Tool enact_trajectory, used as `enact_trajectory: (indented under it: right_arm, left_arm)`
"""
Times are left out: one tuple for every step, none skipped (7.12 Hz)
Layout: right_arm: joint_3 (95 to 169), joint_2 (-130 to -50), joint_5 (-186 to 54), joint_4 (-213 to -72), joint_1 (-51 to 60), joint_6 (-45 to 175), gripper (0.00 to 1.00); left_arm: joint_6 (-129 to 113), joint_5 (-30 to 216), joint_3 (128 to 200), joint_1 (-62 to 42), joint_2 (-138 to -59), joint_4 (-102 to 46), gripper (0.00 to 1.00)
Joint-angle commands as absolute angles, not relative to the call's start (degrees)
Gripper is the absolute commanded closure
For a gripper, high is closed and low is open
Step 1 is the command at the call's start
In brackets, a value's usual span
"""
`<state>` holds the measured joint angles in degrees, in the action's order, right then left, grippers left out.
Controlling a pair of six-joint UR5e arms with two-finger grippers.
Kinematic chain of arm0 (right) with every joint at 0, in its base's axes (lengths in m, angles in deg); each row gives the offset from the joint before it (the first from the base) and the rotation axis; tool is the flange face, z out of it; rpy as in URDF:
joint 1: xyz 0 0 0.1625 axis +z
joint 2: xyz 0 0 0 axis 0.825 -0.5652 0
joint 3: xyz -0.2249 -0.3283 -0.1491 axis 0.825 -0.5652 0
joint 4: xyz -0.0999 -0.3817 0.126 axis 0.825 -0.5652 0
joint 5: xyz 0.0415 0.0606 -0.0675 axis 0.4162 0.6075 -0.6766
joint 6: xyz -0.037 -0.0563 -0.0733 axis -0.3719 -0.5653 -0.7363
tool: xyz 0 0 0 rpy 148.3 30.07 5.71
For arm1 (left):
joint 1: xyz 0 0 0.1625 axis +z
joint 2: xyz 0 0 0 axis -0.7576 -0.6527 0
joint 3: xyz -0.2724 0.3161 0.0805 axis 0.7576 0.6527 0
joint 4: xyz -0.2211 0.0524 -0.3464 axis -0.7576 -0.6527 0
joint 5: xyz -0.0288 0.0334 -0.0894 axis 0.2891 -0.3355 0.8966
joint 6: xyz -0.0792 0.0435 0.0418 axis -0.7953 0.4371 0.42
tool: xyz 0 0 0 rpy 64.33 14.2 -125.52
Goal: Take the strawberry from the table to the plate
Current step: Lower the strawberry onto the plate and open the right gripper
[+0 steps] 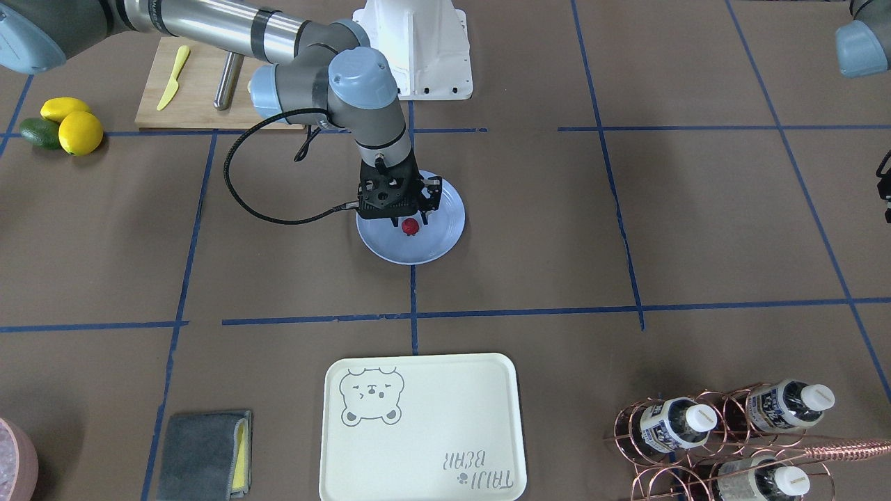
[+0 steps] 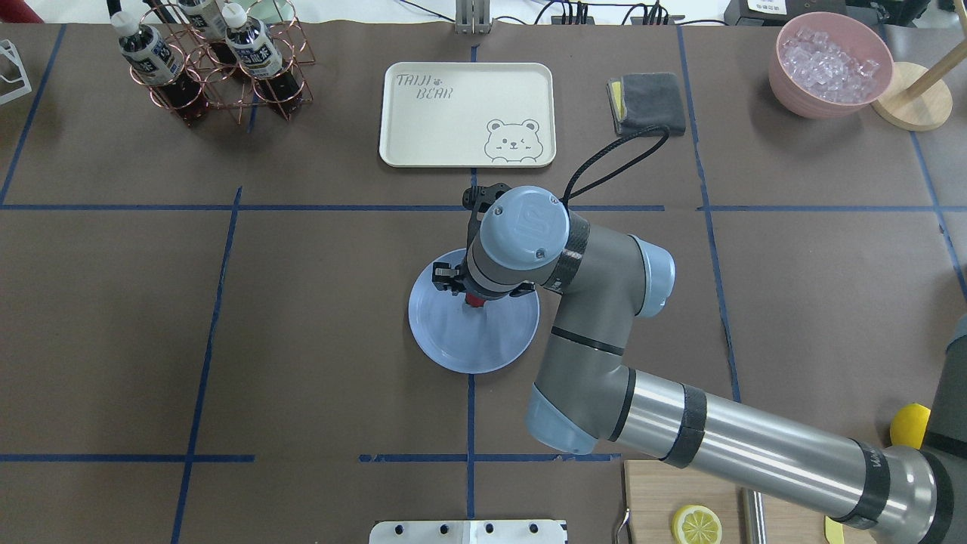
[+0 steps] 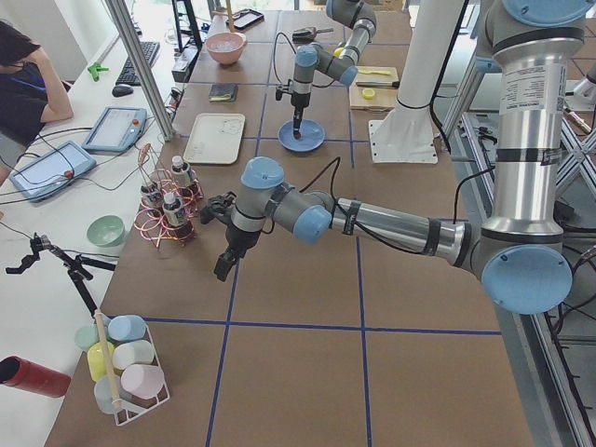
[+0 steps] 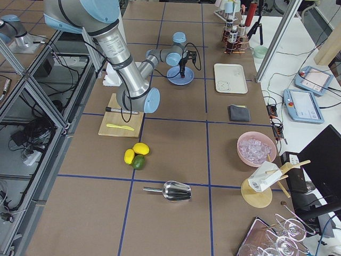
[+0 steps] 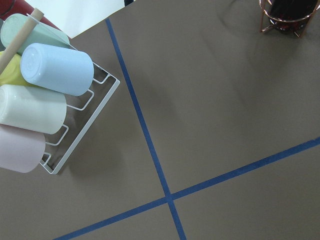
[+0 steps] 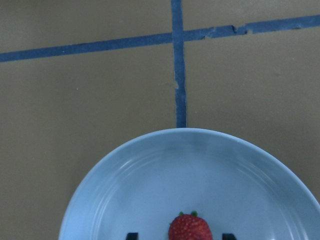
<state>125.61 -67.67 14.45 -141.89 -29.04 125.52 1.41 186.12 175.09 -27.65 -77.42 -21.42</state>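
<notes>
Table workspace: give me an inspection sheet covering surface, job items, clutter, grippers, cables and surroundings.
Surface: brown paper table with a blue tape grid.
Job's things: strawberry on the blue plate.
Clutter: tray, grey cloth, bottles, cutting board, lemons, ice bowl, scoop, cups.
Grippers: right gripper over the plate, jaws open either side of the strawberry; left gripper above the table, jaws cannot be judged.
Cables: black cable loops from the right wrist.
Surroundings: person seated beside the table; tablets.
</notes>
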Motion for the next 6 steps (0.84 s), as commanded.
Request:
enact_trajectory:
  right_arm:
    - [127.16, -67.13, 14.96, -143.15, -28.17, 125.56, 0.00]
    - [132.40, -67.99, 16.09, -150.64, -26.25, 124.69, 0.00]
    - [139.76, -69.22, 19.33, -160.99, -23.18, 121.29, 0.00]
    - [146.36, -71.32, 21.36, -169.70, -19.85, 114.20, 0.00]
    - [152.34, -75.43, 23.29, -174.66, -15.03, 106.04, 0.00]
    - [155.80, -81.74, 28.10, -174.45, -9.06, 99.09, 0.00]
  left_arm:
    - [1.32, 186.20, 174.89, -27.65, -77.42, -21.20, 0.00]
    - [1.32, 187.68, 174.63, -27.74, -77.33, -20.94, 0.00]
    - [1.41, 192.40, 172.98, -28.44, -77.33, -21.20, 0.00]
    - [1.41, 193.92, 172.61, -28.97, -77.33, -21.37, 0.00]
    - [1.41, 194.02, 172.52, -29.15, -77.33, -20.85, 0.00]
    - [1.50, 194.55, 171.91, -32.11, -76.63, -20.24, 0.00]
